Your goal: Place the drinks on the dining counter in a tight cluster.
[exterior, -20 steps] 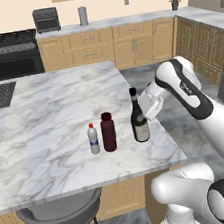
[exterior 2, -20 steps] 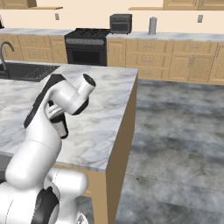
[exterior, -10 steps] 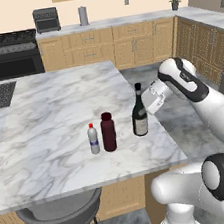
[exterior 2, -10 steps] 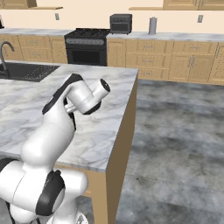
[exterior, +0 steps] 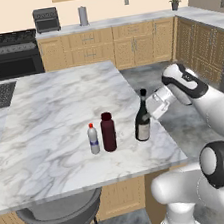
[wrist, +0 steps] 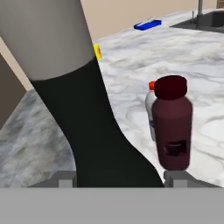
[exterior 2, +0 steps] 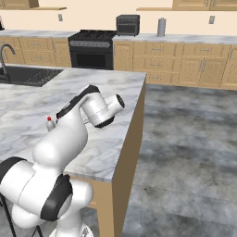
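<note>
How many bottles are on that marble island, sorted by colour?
Clear with red cap: 1, the small bottle
Dark maroon: 1, the stout bottle
Dark with pale label: 1, the wine bottle
Total: 3, two upright on the island, the wine bottle tilted in the gripper

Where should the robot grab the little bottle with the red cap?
Around its straight middle, from the open left side. The small bottle stands upright on the counter, and the maroon bottle stands close on its right, so fingers probably won't fit between them. Its red cap looks too tiny for a safe grip.
</note>
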Robot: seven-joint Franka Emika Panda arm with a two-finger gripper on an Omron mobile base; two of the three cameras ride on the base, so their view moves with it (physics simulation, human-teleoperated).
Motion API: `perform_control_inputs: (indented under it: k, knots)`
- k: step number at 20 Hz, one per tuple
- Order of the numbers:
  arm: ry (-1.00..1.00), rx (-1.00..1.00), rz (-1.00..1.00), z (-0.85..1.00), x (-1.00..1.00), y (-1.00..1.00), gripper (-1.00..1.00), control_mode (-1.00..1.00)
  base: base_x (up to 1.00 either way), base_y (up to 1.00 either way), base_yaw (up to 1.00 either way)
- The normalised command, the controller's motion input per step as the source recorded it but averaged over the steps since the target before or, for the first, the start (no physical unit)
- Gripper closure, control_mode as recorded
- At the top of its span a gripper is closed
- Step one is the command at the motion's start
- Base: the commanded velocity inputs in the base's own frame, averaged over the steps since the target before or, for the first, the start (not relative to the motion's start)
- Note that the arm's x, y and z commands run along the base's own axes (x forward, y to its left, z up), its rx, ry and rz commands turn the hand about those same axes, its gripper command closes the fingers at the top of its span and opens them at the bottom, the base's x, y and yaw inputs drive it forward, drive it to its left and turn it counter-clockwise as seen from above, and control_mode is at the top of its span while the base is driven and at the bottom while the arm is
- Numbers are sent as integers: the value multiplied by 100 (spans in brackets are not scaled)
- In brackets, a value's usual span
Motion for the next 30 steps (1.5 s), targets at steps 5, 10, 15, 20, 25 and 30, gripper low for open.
perform_control_inputs:
  k: [5, 10, 15, 20, 25, 30]
  knots:
    - [0, 1, 0, -20, 17, 20, 100, -100, 0, 0, 0]
    - [1, -1, -3, -8, 8, 35, 100, -100, 0, 0, 0]
    - [-1, 0, -1, -5, 0, 1, 100, -100, 0, 0, 0]
    - [-1, -7, 0, -5, 0, 0, 100, -100, 0, 0, 0]
    - [0, -8, 0, -1, 6, 0, 100, -100, 0, 0, 0]
    - [0, 0, 0, -23, 10, 0, 100, -100, 0, 0, 0]
